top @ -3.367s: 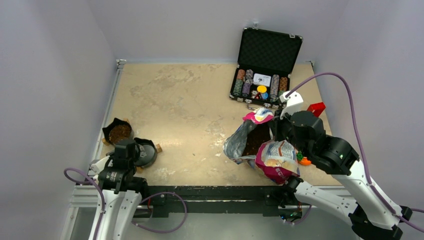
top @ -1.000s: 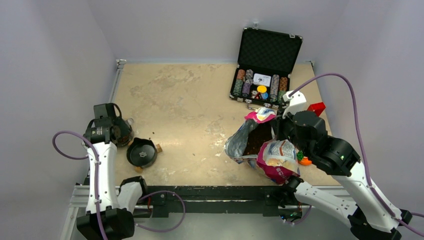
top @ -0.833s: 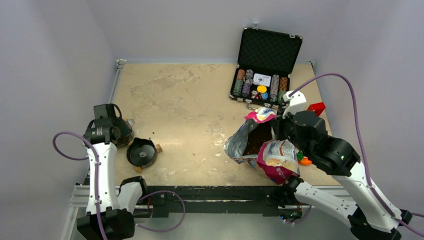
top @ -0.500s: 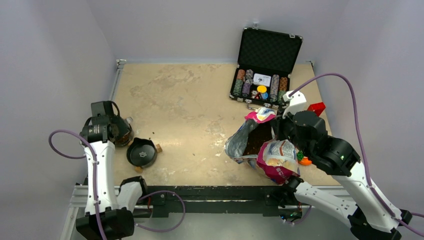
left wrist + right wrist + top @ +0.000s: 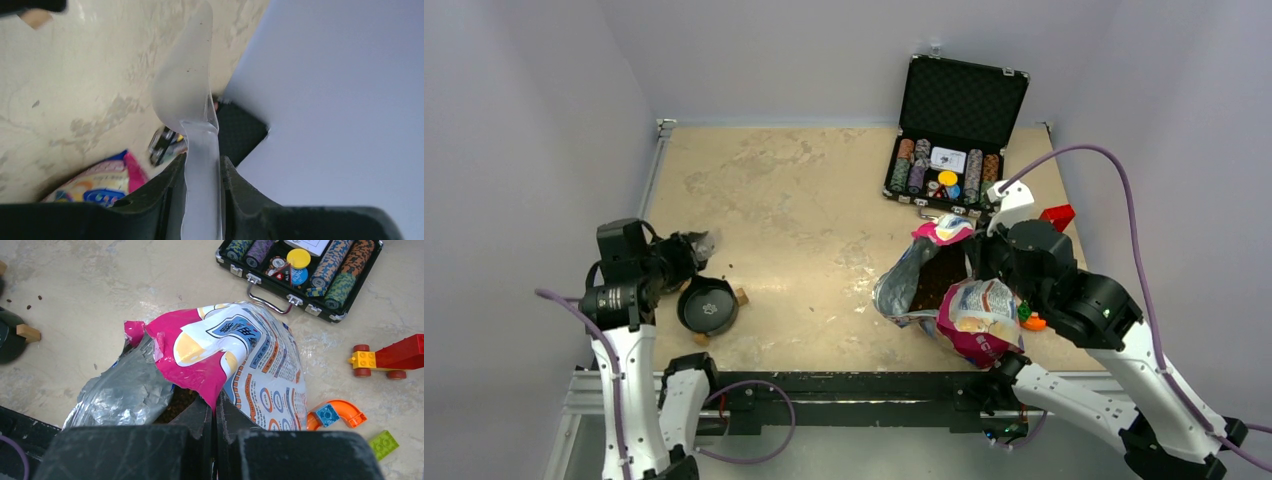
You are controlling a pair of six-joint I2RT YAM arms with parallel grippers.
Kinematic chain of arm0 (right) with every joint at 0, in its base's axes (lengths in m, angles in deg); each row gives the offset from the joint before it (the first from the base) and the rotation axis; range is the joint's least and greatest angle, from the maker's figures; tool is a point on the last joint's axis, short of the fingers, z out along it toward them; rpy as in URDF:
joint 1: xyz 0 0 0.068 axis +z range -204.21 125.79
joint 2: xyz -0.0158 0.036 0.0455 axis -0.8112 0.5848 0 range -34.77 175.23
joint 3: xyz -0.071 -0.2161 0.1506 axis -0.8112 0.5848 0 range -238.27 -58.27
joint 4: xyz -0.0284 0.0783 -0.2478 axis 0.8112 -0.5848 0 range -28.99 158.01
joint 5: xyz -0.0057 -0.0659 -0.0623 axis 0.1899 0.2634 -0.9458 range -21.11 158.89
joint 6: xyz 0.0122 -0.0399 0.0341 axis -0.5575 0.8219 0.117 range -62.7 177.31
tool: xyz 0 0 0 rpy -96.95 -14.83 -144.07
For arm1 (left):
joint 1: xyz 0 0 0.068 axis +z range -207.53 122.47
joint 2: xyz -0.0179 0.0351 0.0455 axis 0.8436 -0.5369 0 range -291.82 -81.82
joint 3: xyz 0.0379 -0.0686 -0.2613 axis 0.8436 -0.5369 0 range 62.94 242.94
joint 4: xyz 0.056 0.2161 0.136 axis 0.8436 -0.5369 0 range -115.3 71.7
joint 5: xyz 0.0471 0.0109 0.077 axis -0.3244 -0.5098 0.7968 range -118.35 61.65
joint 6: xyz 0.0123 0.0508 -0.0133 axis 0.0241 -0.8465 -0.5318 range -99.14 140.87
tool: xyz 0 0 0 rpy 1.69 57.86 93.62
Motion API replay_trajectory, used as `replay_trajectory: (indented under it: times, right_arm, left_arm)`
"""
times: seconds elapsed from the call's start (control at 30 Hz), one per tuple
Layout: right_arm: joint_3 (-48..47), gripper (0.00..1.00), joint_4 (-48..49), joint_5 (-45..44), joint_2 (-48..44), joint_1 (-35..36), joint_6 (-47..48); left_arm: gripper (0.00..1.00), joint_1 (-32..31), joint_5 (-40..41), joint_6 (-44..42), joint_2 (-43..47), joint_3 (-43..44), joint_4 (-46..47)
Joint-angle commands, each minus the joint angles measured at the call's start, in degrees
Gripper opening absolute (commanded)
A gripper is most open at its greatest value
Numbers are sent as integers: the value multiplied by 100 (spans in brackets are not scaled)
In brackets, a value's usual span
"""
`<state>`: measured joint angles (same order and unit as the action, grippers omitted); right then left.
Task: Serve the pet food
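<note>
Left gripper [image 5: 202, 169]: jaws narrow, clamped on the handle of a translucent plastic spoon [image 5: 184, 90], over the left side of the table [image 5: 794, 200]. Black bowl [image 5: 707, 305] sits just beside it. Centre-right: pet food [image 5: 179, 399] shows dark inside the torn-open pink-and-silver bag [image 5: 250, 365]. Right gripper [image 5: 214, 402]: fully closed, pinching the bag's pink rim. Open poker-chip case [image 5: 954, 150] behind the bag. Toy bricks [image 5: 385, 357] at far right.

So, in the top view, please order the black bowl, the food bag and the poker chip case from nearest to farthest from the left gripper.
From the left gripper:
1. black bowl, close beside it, near left.
2. food bag, across the table, near right.
3. poker chip case, far right corner.
</note>
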<state>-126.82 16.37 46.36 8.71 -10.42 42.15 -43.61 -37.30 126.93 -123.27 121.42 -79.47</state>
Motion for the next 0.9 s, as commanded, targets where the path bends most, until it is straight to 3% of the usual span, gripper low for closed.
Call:
replay_trajectory:
  times: [0.0,0.1,0.33,0.53,0.77,0.87]
  right_arm:
    - [-395,0,561,103,114,-20,15]
    - [-531,0,516,86,238,-20,-22]
    - [-911,0,351,-258,614,-20,-30]
    - [-1070,0,286,-114,652,-20,22]
    - [-1137,0,302,358,564,-20,478]
    - [-1223,0,280,463,530,-22,522]
  left_arm:
    - [0,-468,-2231,-1587,-458,223,1372]
    - [0,-1538,-2469,-2206,-863,792,1511]
    - [0,-4645,-2094,-2426,-1644,1104,2197]
    - [0,-5642,-2310,-4287,-2595,2621,833]
    - [0,-6550,-2414,-6457,-4750,5006,-833]
    - [0,-6852,-2073,-7072,-5761,5983,-1576]
